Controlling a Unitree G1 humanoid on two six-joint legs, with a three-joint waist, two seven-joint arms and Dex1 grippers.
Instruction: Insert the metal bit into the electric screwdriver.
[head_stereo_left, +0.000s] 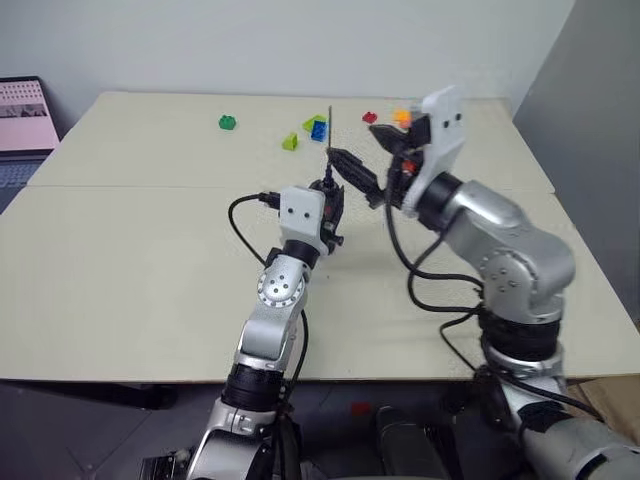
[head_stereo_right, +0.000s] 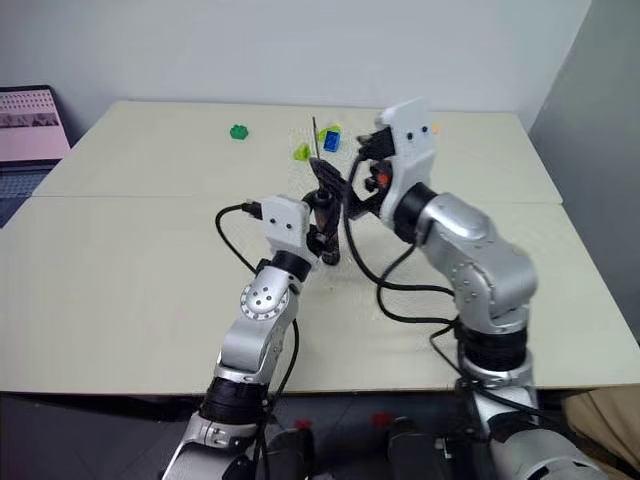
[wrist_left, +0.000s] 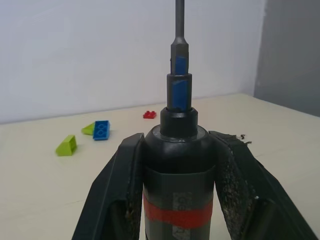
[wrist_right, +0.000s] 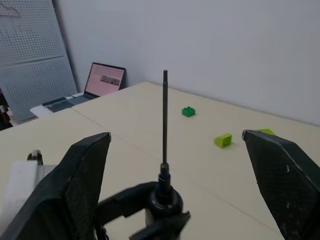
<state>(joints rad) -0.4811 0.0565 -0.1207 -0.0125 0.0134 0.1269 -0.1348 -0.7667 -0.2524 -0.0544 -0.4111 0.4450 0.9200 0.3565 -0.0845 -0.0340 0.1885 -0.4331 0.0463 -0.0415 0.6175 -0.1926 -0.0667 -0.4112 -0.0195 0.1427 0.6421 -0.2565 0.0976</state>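
Centrally, just above the middle of the left eye view, the left gripper (head_stereo_left: 330, 205) is pinched on the electric screwdriver (wrist_left: 178, 175), its two black fingers (wrist_left: 117, 190) pressed against either side of the tool's black barrel just above the red-and-grey band. The screwdriver stands upright in that grip, its tapered bluish tip pointing up. Seated in the tip is the metal bit (wrist_right: 165, 117), a thin dark grey rod rising straight and vertical from the tool's nose; in the left eye view its upper end reaches to the level of the coloured bricks at the far side of the table (head_stereo_left: 120, 250). To the right of the bit, in the upper centre-right of that view, the right gripper (head_stereo_left: 362, 178) stands apart from it with its jaws spread wide; in the right wrist view its two fingers (wrist_right: 75, 180) flank the rod on either side with clear gaps and touch neither the bit nor the screwdriver. Scattered across the far part of the table, in the upper middle of the frame, lie a green brick (head_stereo_left: 227, 122), a yellow-green brick (head_stereo_left: 290, 142), a blue brick (head_stereo_left: 318, 128) and a red brick (head_stereo_left: 369, 117). At the upper left edge an open laptop (head_stereo_left: 22, 120) sits beyond the table.
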